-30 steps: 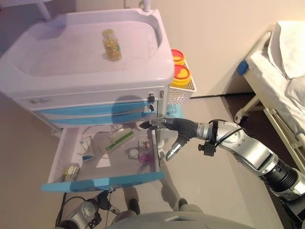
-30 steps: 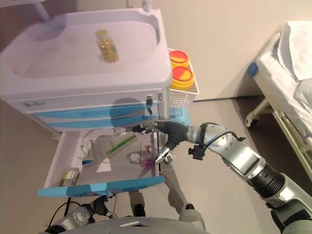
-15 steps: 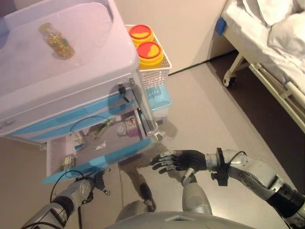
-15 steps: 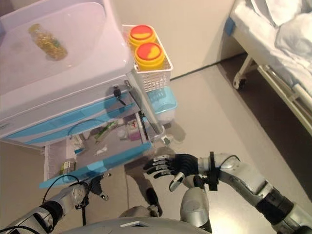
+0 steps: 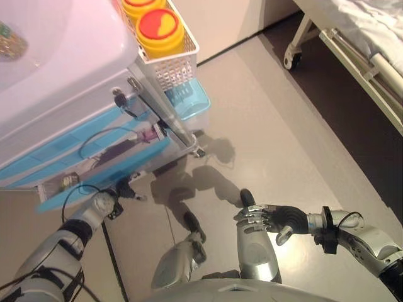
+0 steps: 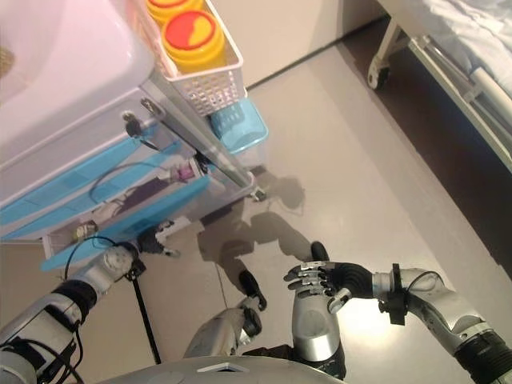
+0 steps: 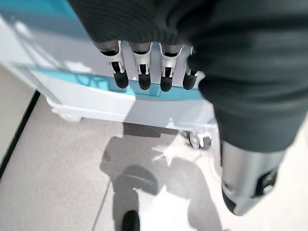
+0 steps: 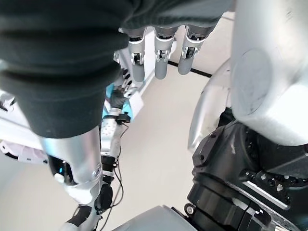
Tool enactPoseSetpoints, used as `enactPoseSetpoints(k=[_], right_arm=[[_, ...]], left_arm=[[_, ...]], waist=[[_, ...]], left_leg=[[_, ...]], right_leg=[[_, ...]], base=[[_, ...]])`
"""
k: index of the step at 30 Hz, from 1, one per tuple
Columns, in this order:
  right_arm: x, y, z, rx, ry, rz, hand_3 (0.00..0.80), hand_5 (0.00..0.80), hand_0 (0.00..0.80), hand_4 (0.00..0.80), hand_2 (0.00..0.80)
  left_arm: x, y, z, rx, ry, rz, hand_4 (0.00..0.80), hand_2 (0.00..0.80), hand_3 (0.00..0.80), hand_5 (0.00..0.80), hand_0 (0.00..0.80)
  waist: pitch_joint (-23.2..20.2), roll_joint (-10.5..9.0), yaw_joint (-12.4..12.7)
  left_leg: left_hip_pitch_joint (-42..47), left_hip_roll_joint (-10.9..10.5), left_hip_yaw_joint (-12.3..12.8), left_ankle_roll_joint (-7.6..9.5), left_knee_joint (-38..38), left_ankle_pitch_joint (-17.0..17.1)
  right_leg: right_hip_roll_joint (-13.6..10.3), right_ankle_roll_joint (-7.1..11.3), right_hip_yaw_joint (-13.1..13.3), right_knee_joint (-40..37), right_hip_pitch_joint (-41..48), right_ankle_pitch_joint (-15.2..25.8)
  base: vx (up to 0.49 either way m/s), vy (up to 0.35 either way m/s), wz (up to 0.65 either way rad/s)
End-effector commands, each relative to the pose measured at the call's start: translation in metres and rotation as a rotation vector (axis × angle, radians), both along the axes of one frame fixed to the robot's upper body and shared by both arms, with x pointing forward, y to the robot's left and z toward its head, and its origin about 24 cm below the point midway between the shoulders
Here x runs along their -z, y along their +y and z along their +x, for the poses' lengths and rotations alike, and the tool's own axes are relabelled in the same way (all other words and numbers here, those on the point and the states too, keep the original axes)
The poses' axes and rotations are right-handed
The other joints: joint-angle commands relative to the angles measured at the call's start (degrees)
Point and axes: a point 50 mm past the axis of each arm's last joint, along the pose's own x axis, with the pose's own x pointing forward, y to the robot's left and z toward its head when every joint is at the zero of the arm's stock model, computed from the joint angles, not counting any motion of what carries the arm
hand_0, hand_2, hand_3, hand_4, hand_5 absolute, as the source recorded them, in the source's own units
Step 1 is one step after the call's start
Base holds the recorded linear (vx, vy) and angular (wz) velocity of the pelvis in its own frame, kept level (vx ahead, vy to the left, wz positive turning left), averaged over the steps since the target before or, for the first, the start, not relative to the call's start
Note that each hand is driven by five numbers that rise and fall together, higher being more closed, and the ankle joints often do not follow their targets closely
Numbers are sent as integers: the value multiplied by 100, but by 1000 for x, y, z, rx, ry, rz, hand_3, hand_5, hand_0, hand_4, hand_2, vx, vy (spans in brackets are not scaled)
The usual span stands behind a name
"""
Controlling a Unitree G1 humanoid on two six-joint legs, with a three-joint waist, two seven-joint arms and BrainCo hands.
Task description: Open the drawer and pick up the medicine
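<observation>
The white cart (image 5: 56,69) stands at the upper left with its lower drawer (image 5: 101,173) partly open; the blue drawer front shows in the left wrist view (image 7: 77,79) too. In the drawer lie a pink item (image 5: 148,133) and a small bottle (image 5: 66,182). A bottle of yellow capsules (image 5: 7,47) lies on the cart top at the view's edge. My left hand (image 5: 121,190) hangs just below the drawer front, fingers (image 7: 139,72) straight, holding nothing. My right hand (image 5: 267,217) is open and empty, low over the floor, well away from the cart.
A white basket (image 5: 170,63) with two yellow-lidded containers (image 5: 160,28) hangs on the cart's side, a light blue bin (image 5: 189,104) below it. A bed (image 5: 359,44) on castors (image 5: 291,60) stands at the right. Bare floor lies between cart and bed.
The camera has swung, so the cart now sits further up and left. My right hand has left the drawer's side and dropped low over the floor. The drawer has been pushed partly shut.
</observation>
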Motion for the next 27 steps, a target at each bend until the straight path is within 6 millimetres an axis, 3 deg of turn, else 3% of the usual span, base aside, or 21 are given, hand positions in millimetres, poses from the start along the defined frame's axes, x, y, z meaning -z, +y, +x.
enactPoseSetpoints(k=[1, 4, 6, 12, 16, 22, 27], right_arm=[[5, 11, -11, -30, 7, 95, 0, 0, 0, 0, 0], [6, 12, -11, -28, -9, 105, 0, 0, 0, 0, 0], [9, 14, -13, -18, -8, 122, 0, 0, 0, 0, 0], [18, 29, -14, 17, -25, 171, 0, 0, 0, 0, 0], [21, 36, -15, 30, -27, 190, 0, 0, 0, 0, 0], [26, 43, -20, 51, -22, 229, 0, 0, 0, 0, 0], [31, 57, -22, 51, -10, 263, 0, 0, 0, 0, 0]], left_arm=[[-45, 72, -7, -240, -98, 1, 0, 0, 0, 0, 0], [-76, 97, -4, -330, -175, 6, 0, 0, 0, 0, 0], [-98, 114, -5, -387, -221, 15, 0, 0, 0, 0, 0], [-156, 148, -7, -544, -344, 20, 0, 0, 0, 0, 0], [-175, 159, -13, -571, -354, 97, 0, 0, 0, 0, 0], [-225, 184, -32, -752, -537, 151, 0, 0, 0, 0, 0], [-247, 185, -32, -745, -586, 106, 0, 0, 0, 0, 0]], waist=[[39, -416, -155], [275, -517, -202], [283, -514, -214], [283, -632, -234], [283, -695, -209], [283, -772, -102], [283, -825, 46]], left_leg=[[-579, 274, 22, -99, 2009, -1158], [-951, 352, 9, -71, 2375, -1241], [-1212, 423, -42, -80, 2642, -1481], [-2090, 588, -95, -7, 3299, -1655], [-2366, 681, -129, 20, 3477, -1697], [-2639, 728, -194, 108, 3528, -1837], [-2641, 710, -303, 147, 3516, -1905]], right_leg=[[-278, 47, 119, -519, -163, 864], [-203, 16, 225, -413, -466, 934], [-163, 29, 231, -312, -675, 827], [-67, 39, 338, -7, -1475, 902], [-43, 79, 318, 20, -1703, 988], [-78, 178, 171, -17, -1935, 1109], [-128, 200, -36, -8, -1874, 1116]], base=[[-106, 21, -16], [-104, 9, -6], [-3, 24, -10], [-57, -8, -5], [-34, -33, -5], [-45, -52, -1], [-13, -114, 9]])
